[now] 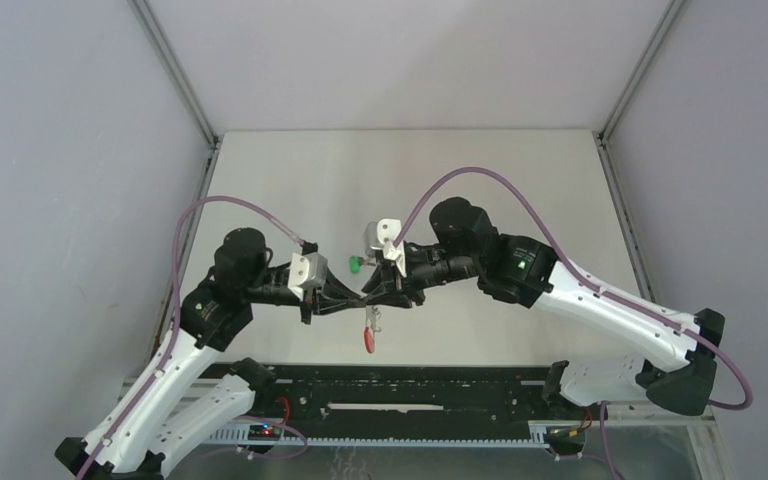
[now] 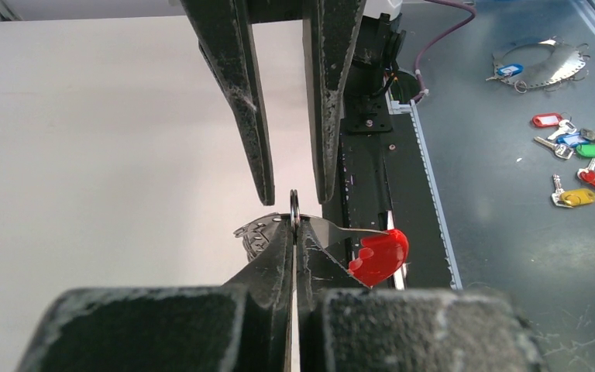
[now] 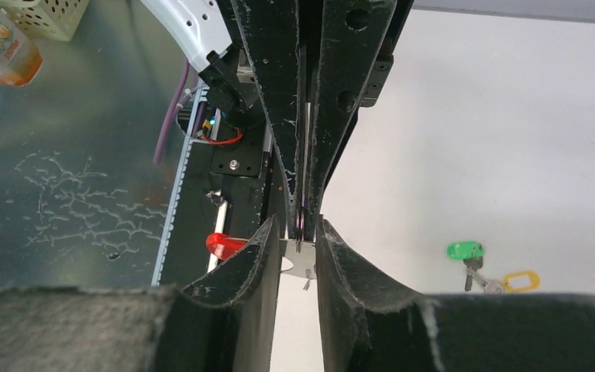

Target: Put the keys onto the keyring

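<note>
Grey metal keyring (image 2: 294, 204) clamped tight in the left hand (image 2: 294, 226); keys not yet lifted.
Judged step: handing the keyring (red tab (image 2: 380, 256) dangling beside it) over to the right hand. The right hand (image 3: 297, 232) stands part-open astride the keyring, gripping nothing that shows; next it must close on the keyring and take it from the left hand. Only the right wrist view shows both keys (image 3: 465, 250), on the counter (image 3: 472, 116) well aside of the keyring.

place: robotics lab test cell | enclosure: white table (image 1: 440, 170) boxed in by plain grey panels (image 1: 60, 150) on aluminium posts (image 1: 175, 70) | rig: black mounting rail (image 1: 410, 385) with exposed wiring (image 1: 282, 408) along the near edge | surroundings: scratched metal bench (image 2: 511, 256) beside it holding spare tagged keys (image 2: 581, 167) and a perforated bin (image 3: 39, 15)
</note>
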You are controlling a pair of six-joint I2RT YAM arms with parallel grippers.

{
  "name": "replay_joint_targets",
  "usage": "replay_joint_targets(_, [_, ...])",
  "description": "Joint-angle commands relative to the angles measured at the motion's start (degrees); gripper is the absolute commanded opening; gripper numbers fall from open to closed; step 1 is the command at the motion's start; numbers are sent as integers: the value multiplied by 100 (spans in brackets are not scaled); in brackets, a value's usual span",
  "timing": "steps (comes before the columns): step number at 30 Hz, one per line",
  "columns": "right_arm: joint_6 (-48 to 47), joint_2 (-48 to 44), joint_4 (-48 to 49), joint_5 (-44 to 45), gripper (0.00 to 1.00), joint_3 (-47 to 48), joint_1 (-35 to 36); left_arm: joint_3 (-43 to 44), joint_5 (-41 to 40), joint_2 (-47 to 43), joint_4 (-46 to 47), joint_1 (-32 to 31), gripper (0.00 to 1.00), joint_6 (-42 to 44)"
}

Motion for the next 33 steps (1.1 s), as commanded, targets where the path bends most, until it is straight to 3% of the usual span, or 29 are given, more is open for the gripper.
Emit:
replay_joint_targets(1, [-128, 79, 22, 132, 31, 302, 58, 296, 73, -84, 50, -35, 0, 92])
replay_joint_targets(18, [-194, 344, -506, 261, 0, 547, 14, 453, 94, -29, 3, -35, 0, 125])
replay_joint_targets(22, [-34, 266, -294, 443, 0, 490, -50, 450, 61, -7, 4, -35, 1, 128])
replay_joint_targets(23, [45, 181, -28, 473, 0, 395, -82, 456, 10, 5, 5, -35, 9, 101])
replay_joint_targets(25, [266, -58, 567, 480, 0, -45, -167, 466, -121, 23, 1, -35, 40, 43])
replay_joint_targets(26, [386, -213, 922, 430, 0, -286, -211, 470, -200, 20, -17, -35, 46, 39])
replay_joint_targets(28, [585, -581, 1806, 275, 0, -926, -273, 476, -332, -5, -92, -31, 51, 39])
replay_joint_targets(33, [1296, -1259, 3789, 64, 0, -2179, -328, 346, -357, -142, -205, -26, 51, -12])
